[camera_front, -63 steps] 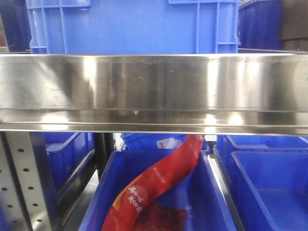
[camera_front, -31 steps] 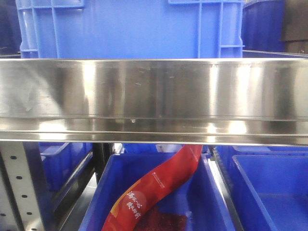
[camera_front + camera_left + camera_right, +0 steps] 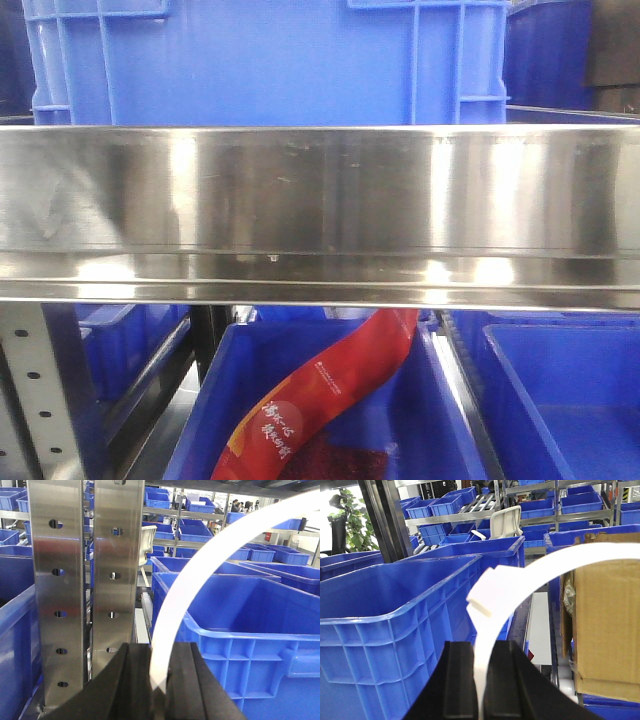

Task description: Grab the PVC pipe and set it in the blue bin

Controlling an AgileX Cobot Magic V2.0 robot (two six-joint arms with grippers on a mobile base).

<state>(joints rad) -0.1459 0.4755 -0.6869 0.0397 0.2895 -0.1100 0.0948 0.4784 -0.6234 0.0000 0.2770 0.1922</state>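
The PVC pipe (image 3: 200,565) is a white bent band. In the left wrist view it rises from between the black jaws and arcs up to the right, and my left gripper (image 3: 160,650) is shut on it. In the right wrist view the PVC pipe (image 3: 530,572), with a white clip on it, arcs up to the right, and my right gripper (image 3: 482,647) is shut on it. A blue bin (image 3: 240,630) stands just right of the left gripper. Another blue bin (image 3: 385,625) stands left of the right gripper. Neither gripper shows in the front view.
A wide steel shelf rail (image 3: 320,210) fills the front view, with a blue bin (image 3: 270,60) on top. Below, a blue bin (image 3: 420,400) holds a red bag (image 3: 330,385). Perforated steel posts (image 3: 80,590) stand left of the left gripper. A cardboard box (image 3: 605,630) is right of the right gripper.
In the front view the shelf rail has dropped lower and grown larger, and the upper blue bin has widened to the left; the view has drawn closer to the shelf.
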